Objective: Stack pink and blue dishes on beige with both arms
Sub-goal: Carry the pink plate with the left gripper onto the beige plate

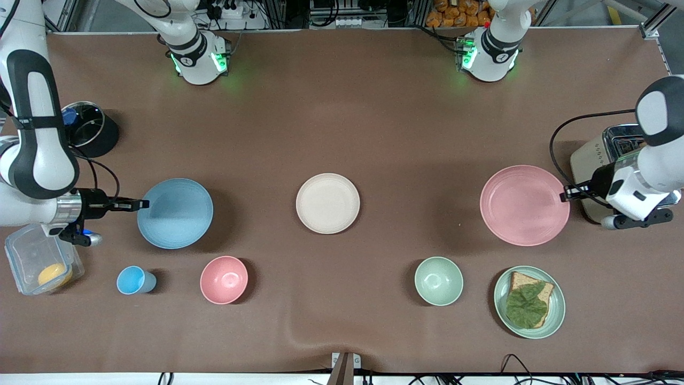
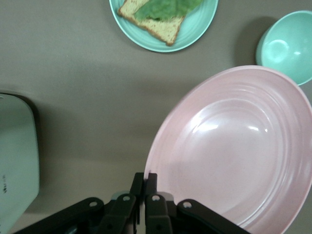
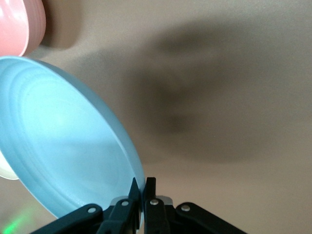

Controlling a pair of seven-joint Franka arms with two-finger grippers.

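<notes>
The cream-beige plate [image 1: 327, 203] lies flat at the middle of the table with nothing on it. My right gripper [image 1: 140, 203] is shut on the rim of the light blue plate [image 1: 175, 213] and holds it tilted above the table toward the right arm's end. In the right wrist view its fingers [image 3: 144, 184] pinch the blue plate's [image 3: 63, 151] edge. My left gripper [image 1: 565, 195] is shut on the rim of the pale pink plate [image 1: 525, 205], raised above the table toward the left arm's end. The left wrist view shows that gripper [image 2: 150, 178] clamped on the pink rim [image 2: 234, 151].
Nearer the front camera stand a blue cup [image 1: 133, 280], pink bowl [image 1: 224, 279], green bowl [image 1: 438, 280] and green plate with bread and leaf [image 1: 529, 301]. A toaster [image 1: 604, 155] stands by the left arm, and a clear container [image 1: 40, 264] and lidded pot [image 1: 85, 125] by the right arm.
</notes>
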